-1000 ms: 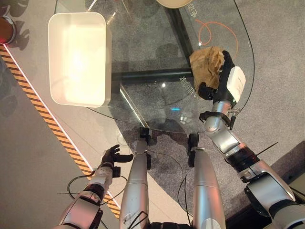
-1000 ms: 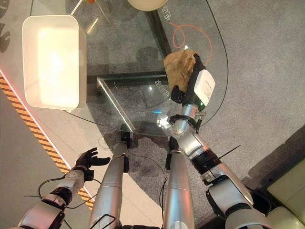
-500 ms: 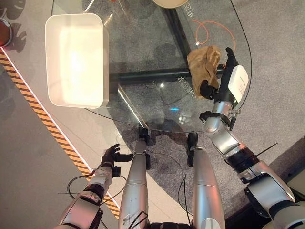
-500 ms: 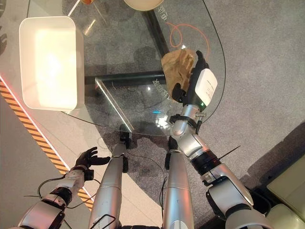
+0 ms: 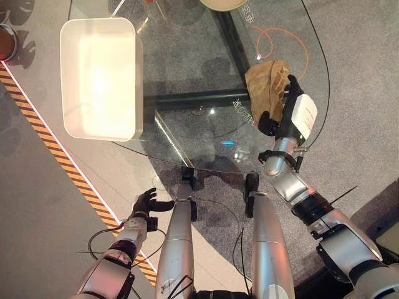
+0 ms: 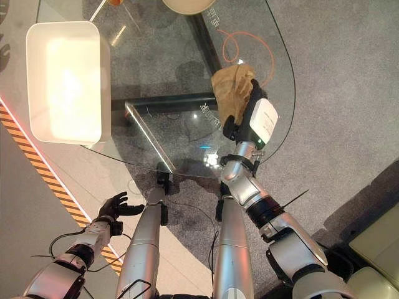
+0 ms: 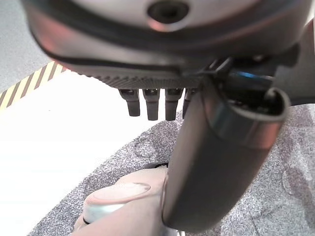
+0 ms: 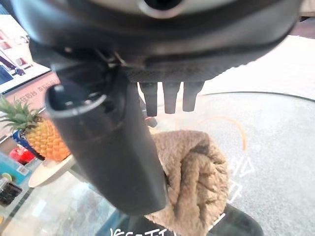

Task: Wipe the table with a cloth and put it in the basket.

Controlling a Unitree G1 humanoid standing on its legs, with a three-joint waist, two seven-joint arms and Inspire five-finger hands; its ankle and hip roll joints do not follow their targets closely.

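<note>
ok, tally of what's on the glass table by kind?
Cloth: 1, brown, at the right hand.
Basket: 1, white.
Bowl or plate: 1, cut off at the far edge.
Orange cord loop: 1; may lie under the glass.
Total: 4, plus a pineapple and other items at the far side

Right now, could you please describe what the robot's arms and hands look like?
Both arms are silver-grey metal segments with dark joints. The left robot hand is all dark, fingers and thumb alike. The right robot hand is dark too, with a rounded white cover on its back.
</note>
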